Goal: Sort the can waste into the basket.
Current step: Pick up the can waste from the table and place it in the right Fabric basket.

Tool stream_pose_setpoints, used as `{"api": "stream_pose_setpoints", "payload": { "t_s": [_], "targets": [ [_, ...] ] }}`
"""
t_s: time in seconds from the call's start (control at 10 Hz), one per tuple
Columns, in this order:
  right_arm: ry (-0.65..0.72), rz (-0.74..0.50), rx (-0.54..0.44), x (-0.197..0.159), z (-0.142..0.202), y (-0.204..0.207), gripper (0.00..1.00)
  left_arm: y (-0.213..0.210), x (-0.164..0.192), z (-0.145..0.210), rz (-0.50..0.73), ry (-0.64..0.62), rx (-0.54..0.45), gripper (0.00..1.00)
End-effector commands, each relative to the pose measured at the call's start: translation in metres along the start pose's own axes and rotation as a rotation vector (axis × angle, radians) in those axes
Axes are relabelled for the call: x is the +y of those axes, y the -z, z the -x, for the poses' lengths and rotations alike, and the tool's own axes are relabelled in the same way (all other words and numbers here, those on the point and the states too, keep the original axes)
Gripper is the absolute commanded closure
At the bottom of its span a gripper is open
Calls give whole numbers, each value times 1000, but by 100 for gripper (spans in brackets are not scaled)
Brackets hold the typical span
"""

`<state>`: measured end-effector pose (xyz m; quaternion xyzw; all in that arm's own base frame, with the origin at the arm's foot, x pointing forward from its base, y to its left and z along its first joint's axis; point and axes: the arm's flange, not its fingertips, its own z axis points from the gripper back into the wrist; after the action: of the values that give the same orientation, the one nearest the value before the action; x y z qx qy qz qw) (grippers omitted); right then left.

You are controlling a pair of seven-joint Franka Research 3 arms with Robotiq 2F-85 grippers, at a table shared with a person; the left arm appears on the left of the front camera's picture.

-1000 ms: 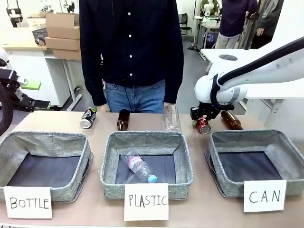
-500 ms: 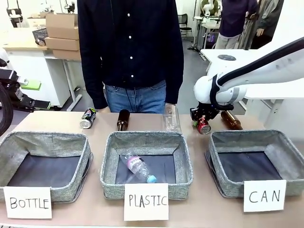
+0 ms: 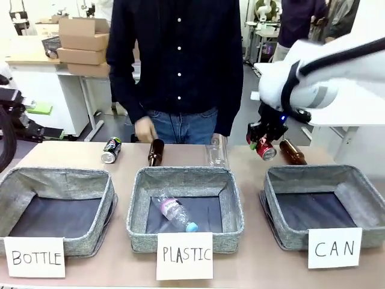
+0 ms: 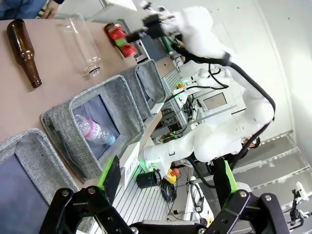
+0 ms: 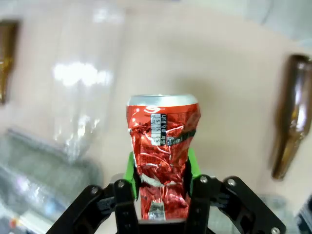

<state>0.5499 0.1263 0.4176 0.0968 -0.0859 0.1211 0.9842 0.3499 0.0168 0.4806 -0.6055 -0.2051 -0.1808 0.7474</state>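
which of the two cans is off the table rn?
The dented red can, clamped in the right gripper and held in the air behind the CAN basket. The black can lies on the table by the BOTTLE basket's far edge.

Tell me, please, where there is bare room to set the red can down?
The CAN basket holds nothing; its dark floor is all free. The BOTTLE basket is empty too. The PLASTIC basket holds a plastic bottle. The far table edge is crowded with bottles and the black can.
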Motion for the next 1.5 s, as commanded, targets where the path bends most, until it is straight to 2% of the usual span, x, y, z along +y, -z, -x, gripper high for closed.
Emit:
{"api": "stream_pose_setpoints", "payload": {
  "t_s": [0.0, 0.2, 0.3, 0.4, 0.8, 0.9, 1.0, 1.4],
  "targets": [
    [-179, -181, 105, -10, 79, -65, 100, 2, -1, -2, 23, 21, -20, 0],
    [-358, -285, 177, -33, 139, -96, 100, 2, -1, -2, 23, 21, -20, 0],
    [-373, -282, 192, -45, 163, -98, 100, 2, -1, -2, 23, 21, -20, 0],
    [-362, -313, 137, -56, 181, -100, 100, 2, -1, -2, 23, 21, -20, 0],
    [-323, -324, 101, -64, 189, -96, 100, 2, -1, -2, 23, 21, -20, 0],
    [-323, -322, 115, -66, 189, -96, 47, 2, -1, -2, 23, 21, -20, 0],
    [-303, -337, 107, -69, 187, -95, 0, 2, -1, -2, 23, 21, -20, 0],
    [-259, -386, 98, -75, 182, -93, 0, 2, -1, -2, 23, 21, -20, 0]
  ]
}}
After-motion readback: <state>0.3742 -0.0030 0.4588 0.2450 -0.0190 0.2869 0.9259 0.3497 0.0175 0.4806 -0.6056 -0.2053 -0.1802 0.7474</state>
